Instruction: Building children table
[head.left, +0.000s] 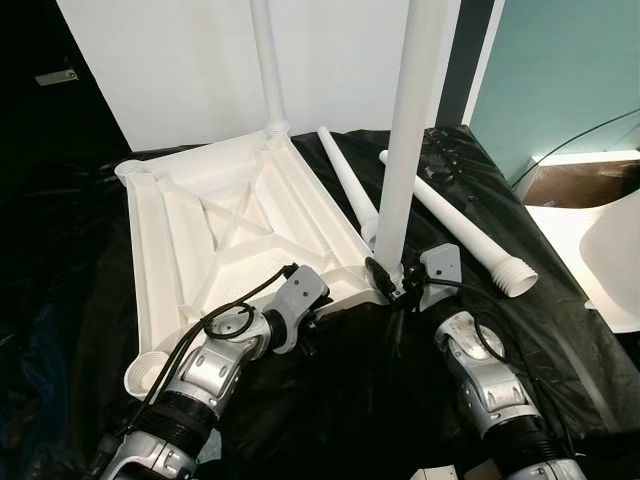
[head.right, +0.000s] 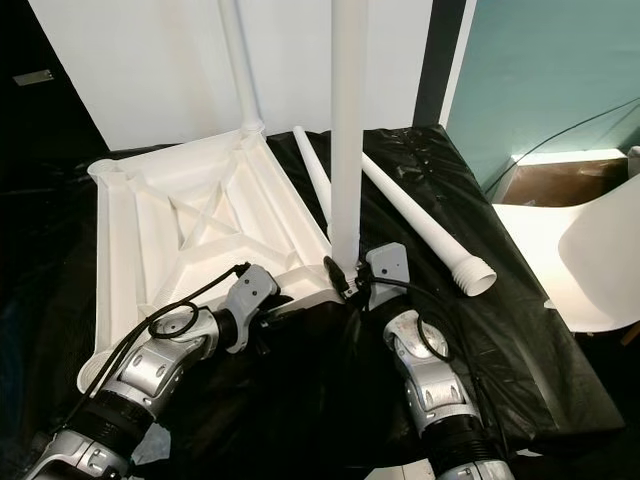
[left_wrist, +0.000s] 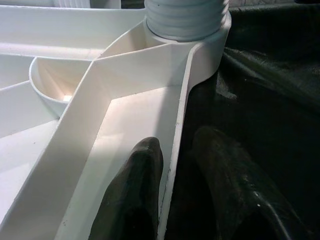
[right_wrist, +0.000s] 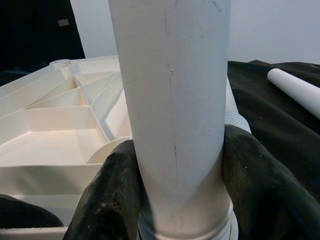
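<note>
The white ribbed plastic tabletop (head.left: 235, 225) lies upside down on the black-sheeted worktop (head.left: 420, 350). The right hand (head.left: 392, 280) clenches the base of an upright white plastic table leg (head.left: 410, 150) standing in the near corner socket. The left hand (left_wrist: 175, 195) stands open around the tabletop's rim. Two loose white legs (head.left: 455, 225) lie beside it.

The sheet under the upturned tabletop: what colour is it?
Black and glossy, a crinkled plastic sheet under the white tabletop. The right eye view shows it best.
</note>
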